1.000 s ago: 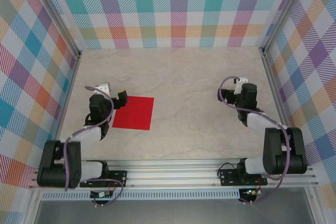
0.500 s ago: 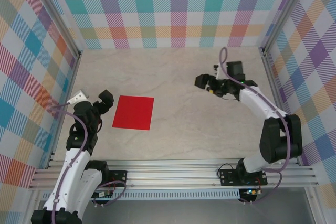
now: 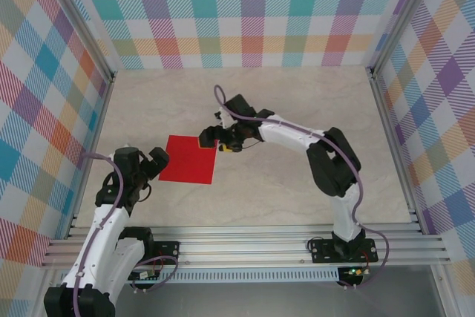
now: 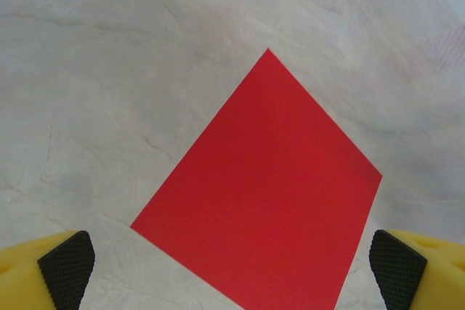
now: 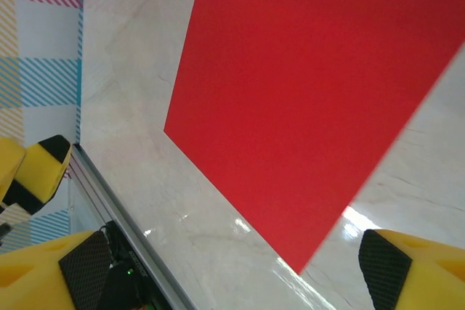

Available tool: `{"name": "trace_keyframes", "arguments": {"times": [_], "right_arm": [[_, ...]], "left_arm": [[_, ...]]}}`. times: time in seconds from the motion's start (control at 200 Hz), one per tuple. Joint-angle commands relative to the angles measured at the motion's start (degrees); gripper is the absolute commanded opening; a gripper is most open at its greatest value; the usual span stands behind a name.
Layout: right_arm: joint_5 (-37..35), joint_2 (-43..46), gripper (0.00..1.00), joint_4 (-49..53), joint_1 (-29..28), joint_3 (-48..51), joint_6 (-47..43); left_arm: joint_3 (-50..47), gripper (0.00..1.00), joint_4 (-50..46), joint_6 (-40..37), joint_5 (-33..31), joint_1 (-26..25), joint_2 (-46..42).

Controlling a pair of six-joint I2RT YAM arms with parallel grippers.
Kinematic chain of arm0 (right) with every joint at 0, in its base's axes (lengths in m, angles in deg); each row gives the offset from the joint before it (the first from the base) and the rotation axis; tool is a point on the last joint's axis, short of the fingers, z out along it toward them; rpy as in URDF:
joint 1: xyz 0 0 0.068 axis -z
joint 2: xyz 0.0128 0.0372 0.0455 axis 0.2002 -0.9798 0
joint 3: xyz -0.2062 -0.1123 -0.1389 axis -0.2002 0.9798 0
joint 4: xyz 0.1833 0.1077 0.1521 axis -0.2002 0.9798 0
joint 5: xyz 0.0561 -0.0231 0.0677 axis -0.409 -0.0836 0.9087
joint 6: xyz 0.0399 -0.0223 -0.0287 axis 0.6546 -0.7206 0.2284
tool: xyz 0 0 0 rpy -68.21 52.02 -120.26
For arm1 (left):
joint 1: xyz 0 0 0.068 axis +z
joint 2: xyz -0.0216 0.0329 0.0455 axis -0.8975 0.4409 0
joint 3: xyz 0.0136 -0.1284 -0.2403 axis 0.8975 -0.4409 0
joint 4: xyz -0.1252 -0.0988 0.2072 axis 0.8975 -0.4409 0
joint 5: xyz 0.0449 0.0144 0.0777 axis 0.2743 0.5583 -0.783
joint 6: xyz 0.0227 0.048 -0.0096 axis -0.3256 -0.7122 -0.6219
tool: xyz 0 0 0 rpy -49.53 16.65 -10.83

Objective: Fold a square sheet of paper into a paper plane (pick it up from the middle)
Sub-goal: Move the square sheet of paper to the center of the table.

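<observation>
Paper [image 3: 188, 159] flat, square, seemingly uncreased; sides equal, slightly skewed.

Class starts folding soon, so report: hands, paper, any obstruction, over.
Left hand open, by the paper, left edge. Right hand open, over its far right corner. Paper flat, unfolded, on table. Nothing lying on it.

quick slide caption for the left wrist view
Left gripper, jaws open, hovers over a flat, unfolded red paper square lying corner-on on the marbled table.

Bright, even light; tabletop [image 5: 218, 252] glare
</observation>
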Motion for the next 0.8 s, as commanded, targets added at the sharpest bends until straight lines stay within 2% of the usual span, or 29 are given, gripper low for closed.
{"name": "trace_keyframes", "arguments": {"times": [0.0, 0.165, 0.385, 0.54, 0.8], "right_arm": [[-0.1, -5.3, 0.88, 3.9, -2.1, -6.0, 3.6], [-0.8, -13.5, 0.85, 9.4, -4.9, -15.5, 4.0], [-2.6, -18.5, 0.84, 14.9, -5.9, -18.9, 3.0], [-9.4, -17.2, 0.83, 20.7, -5.9, -16.3, -1.4], [-17.2, -6.3, 0.82, 20.5, -2.8, 0.6, -9.7]], "left_arm": [[1.6, 1.0, -3.5, 1.3, 0.5, 0.8, -1.6], [1.6, 1.0, -5.3, 1.4, -0.6, 0.8, -3.5], [1.7, 1.0, -6.2, 1.2, -0.7, 0.9, -3.9], [1.7, 1.0, -6.2, 0.8, 0.5, 0.8, -3.9], [1.2, 1.0, -4.3, -0.8, 7.0, 0.8, -3.1]]}}
